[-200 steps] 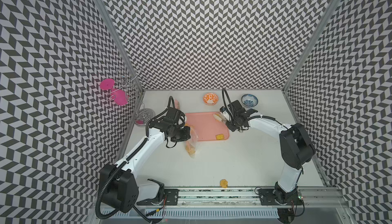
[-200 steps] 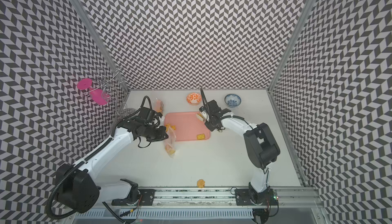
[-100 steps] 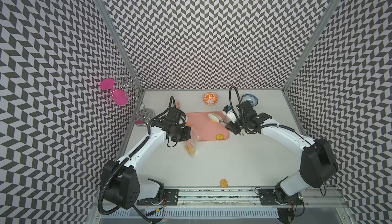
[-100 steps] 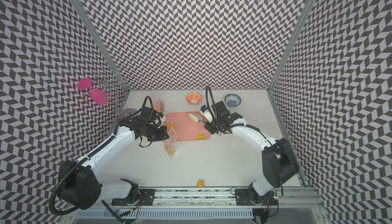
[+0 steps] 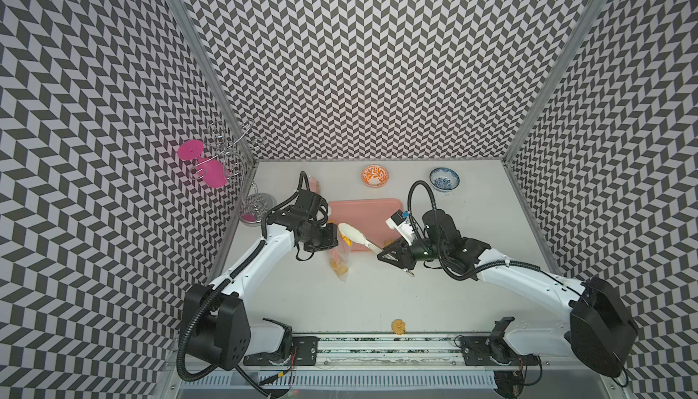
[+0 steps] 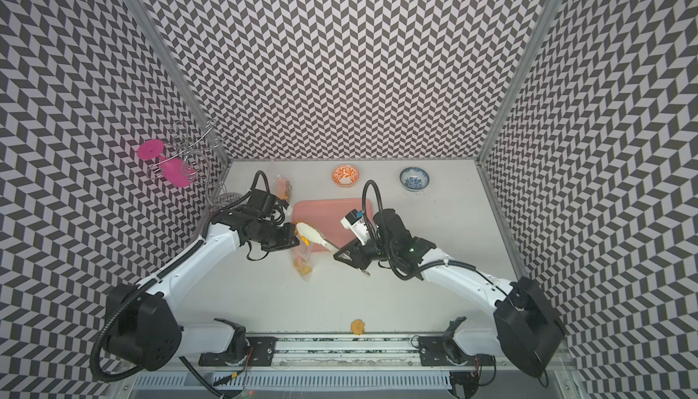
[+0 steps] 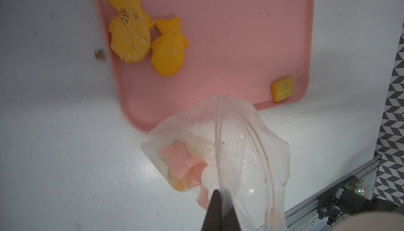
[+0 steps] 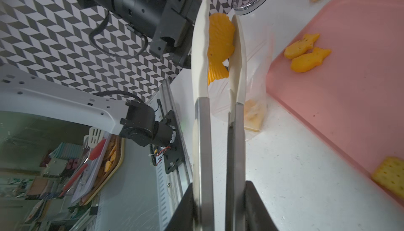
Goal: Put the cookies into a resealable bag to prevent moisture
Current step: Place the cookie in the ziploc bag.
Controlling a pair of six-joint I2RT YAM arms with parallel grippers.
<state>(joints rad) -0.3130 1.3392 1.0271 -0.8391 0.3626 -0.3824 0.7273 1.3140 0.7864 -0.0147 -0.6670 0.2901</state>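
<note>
Pink tray (image 7: 229, 33), bag (image 7: 240, 153) held up, fish cookie (image 8: 219, 37) in tongs (image 8: 201, 131)

White tabletop (image 5: 377, 295) carries the tray toward the back centre. The clear resealable bag hangs off the tray's near-left corner, its lower end on the tabletop, with a few bagged cookies (image 5: 338, 265) lumped at the bottom.

Left tool (image 7: 218, 197): clamped tight on the bag's rim, holding it up.

Right tool (image 8: 219, 199): closed on the metal handles of the white-tipped tongs. The tongs' tips pinch the orange fish cookie in the air, just beside the left tool and near the bag's mouth.

On the tray:
- Two fish cookies (image 7: 130, 37) (image 7: 168, 50) lie touching at its left side.
- A square cracker (image 7: 282, 89) lies in the near-right corner.

A round cookie (image 5: 398, 326) lies alone on the tabletop by the front rail, well apart from the rest.
</note>
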